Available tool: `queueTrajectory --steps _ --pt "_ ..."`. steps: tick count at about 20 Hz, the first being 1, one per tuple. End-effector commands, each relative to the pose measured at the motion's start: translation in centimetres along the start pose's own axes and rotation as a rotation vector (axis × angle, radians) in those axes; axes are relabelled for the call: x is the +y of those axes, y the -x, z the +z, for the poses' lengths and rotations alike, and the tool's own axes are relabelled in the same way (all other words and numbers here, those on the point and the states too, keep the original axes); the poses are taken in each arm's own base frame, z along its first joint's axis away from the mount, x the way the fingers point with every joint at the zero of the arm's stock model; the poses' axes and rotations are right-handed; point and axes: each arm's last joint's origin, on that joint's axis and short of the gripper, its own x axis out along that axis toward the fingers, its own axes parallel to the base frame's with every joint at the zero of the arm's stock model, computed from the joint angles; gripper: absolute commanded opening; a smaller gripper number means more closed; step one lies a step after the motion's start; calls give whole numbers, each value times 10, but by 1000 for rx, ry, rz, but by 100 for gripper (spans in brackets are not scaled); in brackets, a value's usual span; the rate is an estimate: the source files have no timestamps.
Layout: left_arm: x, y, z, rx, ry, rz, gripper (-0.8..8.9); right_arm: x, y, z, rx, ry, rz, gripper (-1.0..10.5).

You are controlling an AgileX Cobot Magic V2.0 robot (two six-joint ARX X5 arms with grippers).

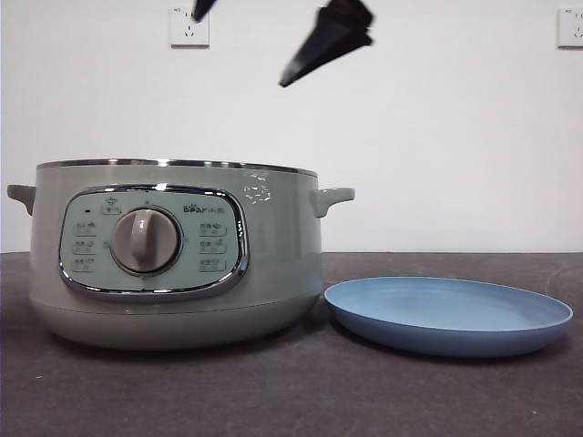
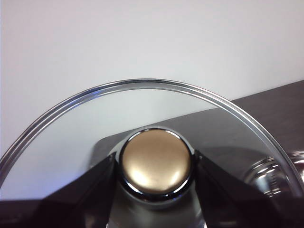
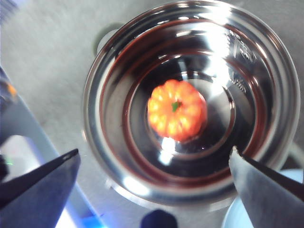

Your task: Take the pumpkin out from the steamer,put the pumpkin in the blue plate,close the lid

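The pale green steamer (image 1: 182,264) stands at the left of the table with no lid on it. Seen from above, its steel pot (image 3: 97,95) holds the orange pumpkin (image 3: 176,110), upright at the middle of the bottom. My right gripper (image 3: 154,153) hangs open well above the pot with nothing between its jaws; its black tip (image 1: 323,45) shows high over the steamer's right side. The blue plate (image 1: 446,314) lies empty just right of the steamer. My left gripper (image 2: 155,166) is shut on the knob (image 2: 156,161) of the glass lid (image 2: 142,83), held away from the steamer.
A second black tip (image 1: 202,8) pokes in at the top edge. Two wall sockets (image 1: 189,27) (image 1: 571,27) sit on the white wall behind. The table is covered in dark grey cloth (image 1: 383,401).
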Motion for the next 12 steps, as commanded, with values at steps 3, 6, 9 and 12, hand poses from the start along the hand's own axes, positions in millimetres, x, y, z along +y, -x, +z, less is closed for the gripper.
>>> queueTrajectory --steps 3,6,9,12 --pt "7 7 3 -1 -26 88 -9 15 -42 23 54 105 -132 572" --pt "7 7 1 11 -34 86 -9 22 -83 25 59 202 -191 570" --pt "7 7 0 20 -40 84 -9 21 -123 18 119 213 -180 568" --pt "7 7 -1 29 -46 81 -9 12 -161 5 206 206 -178 568"
